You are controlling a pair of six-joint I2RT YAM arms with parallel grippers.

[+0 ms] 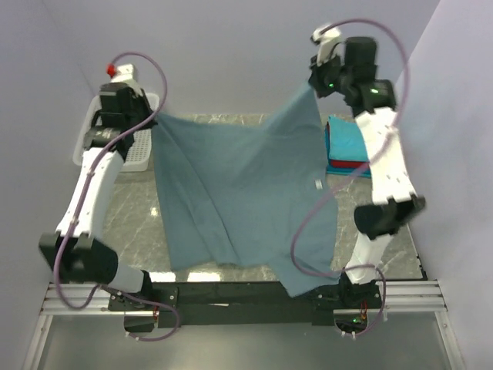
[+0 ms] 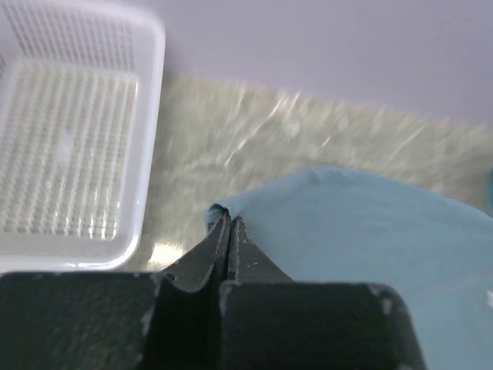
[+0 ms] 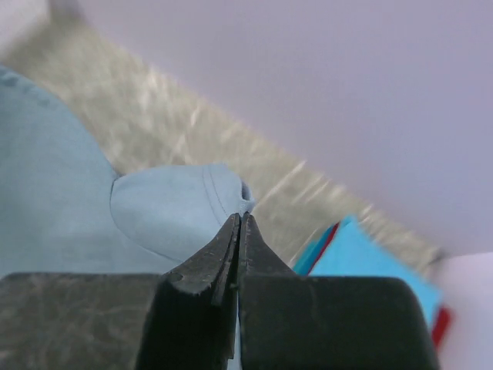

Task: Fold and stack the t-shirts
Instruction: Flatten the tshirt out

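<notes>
A large dusty grey-blue t-shirt (image 1: 239,193) hangs spread between my two grippers above the table, its lower edge draped over the front rail. My left gripper (image 1: 154,117) is shut on its upper left corner, seen in the left wrist view (image 2: 229,220) with cloth (image 2: 370,239) pinched at the tips. My right gripper (image 1: 314,86) is shut on the upper right corner, held higher; in the right wrist view (image 3: 240,217) a hemmed fold of cloth (image 3: 169,208) sits at the tips. A stack of folded shirts, turquoise (image 1: 343,139) over red (image 1: 348,164), lies at the right.
A white mesh basket (image 1: 142,146) stands at the back left, also in the left wrist view (image 2: 69,154). The marble tabletop (image 1: 131,223) shows left of the shirt. The turquoise stack also shows in the right wrist view (image 3: 370,266). Pale walls close in on three sides.
</notes>
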